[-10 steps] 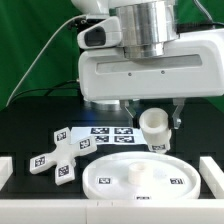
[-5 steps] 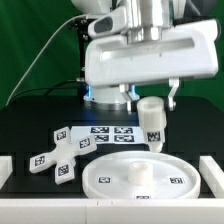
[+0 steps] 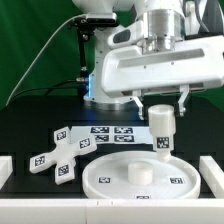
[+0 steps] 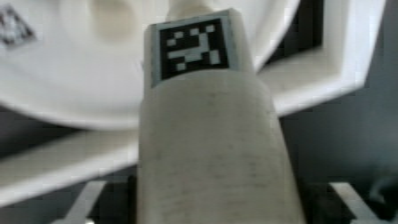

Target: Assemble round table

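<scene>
**Exterior view.** The gripper [image 3: 160, 106] is clamped on the short cylindrical post [image 3: 161, 128], which hangs right of frame centre with its long axis vertical and its tagged end down. The round disc [image 3: 118, 165] lies on the counter [image 3: 20, 125] at lower centre. Its central boss [image 3: 140, 172] sits down and left of the post's lower end, so the next move is probably a shift that way, then a descent. The cross-shaped foot piece [image 3: 55, 155] rests at lower left.
</scene>
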`<state>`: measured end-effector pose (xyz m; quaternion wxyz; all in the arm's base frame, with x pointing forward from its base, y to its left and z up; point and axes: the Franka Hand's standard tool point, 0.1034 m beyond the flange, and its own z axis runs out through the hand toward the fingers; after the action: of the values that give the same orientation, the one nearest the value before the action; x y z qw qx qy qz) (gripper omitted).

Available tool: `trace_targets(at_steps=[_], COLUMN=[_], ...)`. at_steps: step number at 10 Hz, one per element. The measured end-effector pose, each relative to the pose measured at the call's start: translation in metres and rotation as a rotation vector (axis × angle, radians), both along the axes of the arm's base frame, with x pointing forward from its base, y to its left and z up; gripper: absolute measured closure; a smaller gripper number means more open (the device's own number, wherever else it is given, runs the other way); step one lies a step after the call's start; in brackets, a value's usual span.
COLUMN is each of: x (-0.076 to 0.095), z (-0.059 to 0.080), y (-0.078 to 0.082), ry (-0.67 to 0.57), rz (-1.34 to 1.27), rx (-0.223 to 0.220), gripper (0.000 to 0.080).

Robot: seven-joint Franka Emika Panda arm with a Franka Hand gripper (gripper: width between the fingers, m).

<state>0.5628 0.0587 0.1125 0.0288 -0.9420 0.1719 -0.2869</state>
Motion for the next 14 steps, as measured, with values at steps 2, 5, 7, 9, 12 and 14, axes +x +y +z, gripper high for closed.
trace_targets(at_steps=[2, 5, 7, 9, 12, 14], x=[-0.003, -0.003, 0.001, 0.006, 0.002, 0.001], z=[0.005, 0.004, -0.002, -0.004, -0.015, -0.018], y=[-0.014, -0.035, -0.04, -0.038, -0.03, -0.032], ry=[-0.002, 0.012, 0.014, 0.012, 0.027, 0.002], rz=[0.037, 0.053, 0.049, 0.05, 0.062, 0.062], rx=[-0.044, -0.078, -0.086, -0.085, -0.088, -0.104], gripper=[0.039, 0.039, 0.039, 0.039, 0.039, 0.039])
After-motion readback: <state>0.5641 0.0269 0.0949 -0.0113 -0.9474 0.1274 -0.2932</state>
